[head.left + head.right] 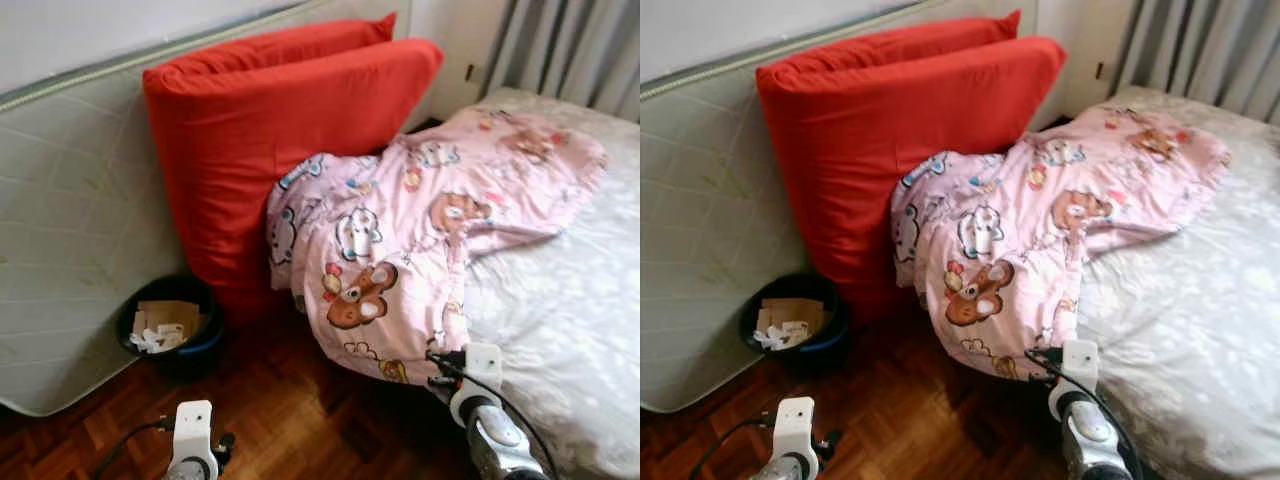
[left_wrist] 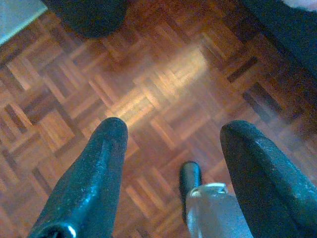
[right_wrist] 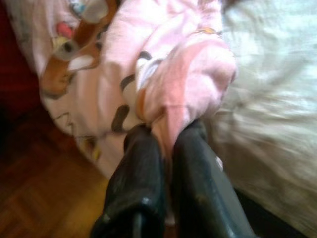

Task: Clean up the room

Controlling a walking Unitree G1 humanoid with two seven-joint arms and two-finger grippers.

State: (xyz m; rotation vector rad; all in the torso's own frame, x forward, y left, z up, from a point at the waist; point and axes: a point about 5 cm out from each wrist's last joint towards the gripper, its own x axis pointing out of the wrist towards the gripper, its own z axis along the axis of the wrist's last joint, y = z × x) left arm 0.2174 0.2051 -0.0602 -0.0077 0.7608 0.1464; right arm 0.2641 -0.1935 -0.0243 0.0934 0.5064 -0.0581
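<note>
Where it drapes off the bed (image 1: 560,330) — pink blanket (image 3: 183,84) fold pinched between right gripper (image 3: 168,141) jaws.

Parquet floor (image 1: 300,420), grey curtains (image 1: 570,50), upright mattress (image 1: 70,230).

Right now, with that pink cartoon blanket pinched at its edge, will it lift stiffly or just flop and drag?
The blanket will likely flop: it lies in soft folds and droops over the edge of the bed toward the floor. Where the right gripper pinches it, the cloth bunches, so it probably stretches and trails rather than lifting whole. It looks puffy, likely light for its size.
</note>
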